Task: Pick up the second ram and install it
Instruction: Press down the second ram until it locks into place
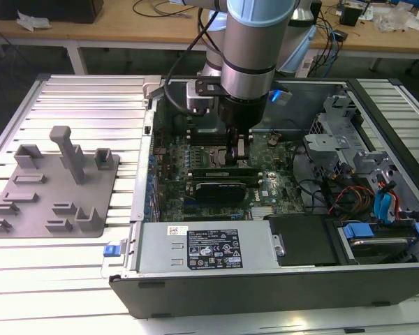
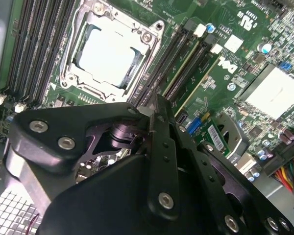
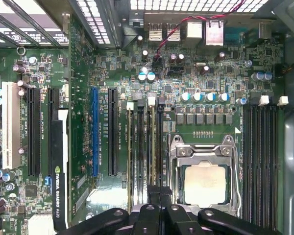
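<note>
Inspection of the work as it stands.

1. Arm: the gripper (image 1: 237,150) is down inside the open computer case (image 1: 265,279), directly over the motherboard (image 3: 196,73). It sits beside the CPU socket (image 3: 202,181).

2. Hand state: in both wrist views the fingers (image 3: 154,205) are drawn close together, with no gap to be seen between the tips. The gripper (image 2: 154,110) (image 3: 159,191) is narrow, not spread. You cannot tell from these views whether the tips bear on anything beneath them.

3. Task item: the second ram (image 3: 151,147) stands on edge in a white-latched slot of the bank next to the CPU socket (image 2: 108,49). Only its thin, pale green top edge is visible. One black slot lies between it and the socket. The gripper is over the near end of this stick (image 2: 181,63). Its far end reaches the white latch (image 3: 151,101).

4. Neighbouring item: another ram stick (image 3: 130,152) stands parallel to it in the next white-latched slot, one black slot farther from the socket.

5. Surroundings: a graphics card (image 1: 223,188) lies across the board, beyond the ram slots from the CPU socket. The power supply (image 1: 206,248) occupies the near wall of the case. A grey fixture tray (image 1: 28,209) rests on the slatted table (image 1: 91,98) at the exterior view's left, well apart from the case.
</note>
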You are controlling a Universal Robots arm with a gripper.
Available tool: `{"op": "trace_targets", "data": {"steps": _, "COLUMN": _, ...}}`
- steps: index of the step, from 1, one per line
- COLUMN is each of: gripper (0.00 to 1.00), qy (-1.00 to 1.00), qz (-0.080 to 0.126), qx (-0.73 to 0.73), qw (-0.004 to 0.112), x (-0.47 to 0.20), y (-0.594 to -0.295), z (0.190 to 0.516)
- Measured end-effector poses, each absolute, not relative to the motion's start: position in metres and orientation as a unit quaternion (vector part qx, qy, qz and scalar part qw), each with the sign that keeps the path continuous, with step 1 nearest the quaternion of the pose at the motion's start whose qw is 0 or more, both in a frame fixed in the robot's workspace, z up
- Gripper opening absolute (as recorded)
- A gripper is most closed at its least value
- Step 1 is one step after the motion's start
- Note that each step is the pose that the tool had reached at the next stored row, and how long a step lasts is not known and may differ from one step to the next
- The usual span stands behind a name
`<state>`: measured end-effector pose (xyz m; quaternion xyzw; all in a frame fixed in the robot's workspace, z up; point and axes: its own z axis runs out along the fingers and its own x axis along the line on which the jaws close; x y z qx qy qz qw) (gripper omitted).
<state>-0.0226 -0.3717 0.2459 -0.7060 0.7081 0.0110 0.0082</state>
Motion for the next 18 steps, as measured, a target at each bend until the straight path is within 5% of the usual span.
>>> {"op": "trace_targets", "data": {"steps": 18, "gripper": 0.08, "qy": 0.714, "qz": 0.011, "qx": -0.7, "qw": 0.008, "x": 0.023, "y": -0.372, "z": 0.233}}
